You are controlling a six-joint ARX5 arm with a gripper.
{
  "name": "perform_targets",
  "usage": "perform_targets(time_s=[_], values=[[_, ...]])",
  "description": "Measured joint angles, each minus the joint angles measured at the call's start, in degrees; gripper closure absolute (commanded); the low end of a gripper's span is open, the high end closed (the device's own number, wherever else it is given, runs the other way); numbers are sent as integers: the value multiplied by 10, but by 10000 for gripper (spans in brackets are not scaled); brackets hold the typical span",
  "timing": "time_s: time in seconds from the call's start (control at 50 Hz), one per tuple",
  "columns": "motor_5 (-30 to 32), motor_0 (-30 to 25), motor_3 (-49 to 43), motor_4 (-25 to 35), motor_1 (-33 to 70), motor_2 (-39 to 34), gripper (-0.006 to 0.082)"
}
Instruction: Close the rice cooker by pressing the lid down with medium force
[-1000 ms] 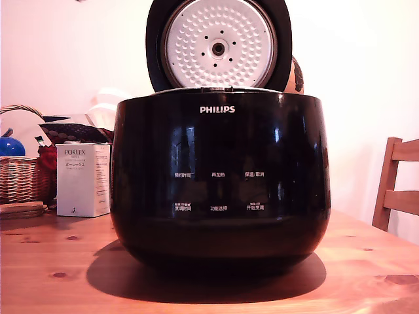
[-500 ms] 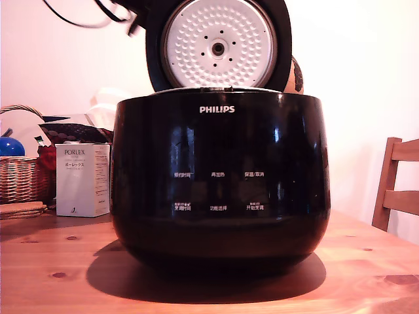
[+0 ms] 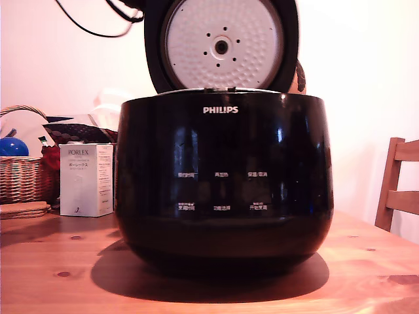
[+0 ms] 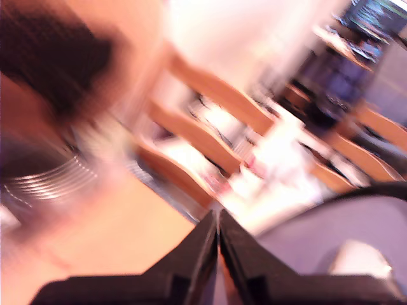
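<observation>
Lid [image 3: 221, 44] upright above rice cooker [image 3: 222, 183], pincer [image 4: 218, 222] closed, empty, beside lid's rim

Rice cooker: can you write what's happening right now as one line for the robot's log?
glossy black Philips rice cooker on wooden table | round black lid with white dimpled plate: open, upright | claw: shut, empty | closing: not done

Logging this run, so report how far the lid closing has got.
Done: the lid has just begun to tip forward; it still stands upright and open over the rice cooker, its white inner plate facing the exterior camera. In hand: the gripper, fingers together, shows near a dark curved edge in the blurred wrist view. Left: pressing the lid shut.
</observation>
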Motion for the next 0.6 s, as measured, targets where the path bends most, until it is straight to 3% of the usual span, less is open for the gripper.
perform_targets(time_s=[0.18, 0.36, 0.6], values=[[38, -32, -113, -9, 0, 0, 788], [103, -71, -196, -110, 0, 0, 788], [117, -103, -252, -203, 0, 1, 788]])
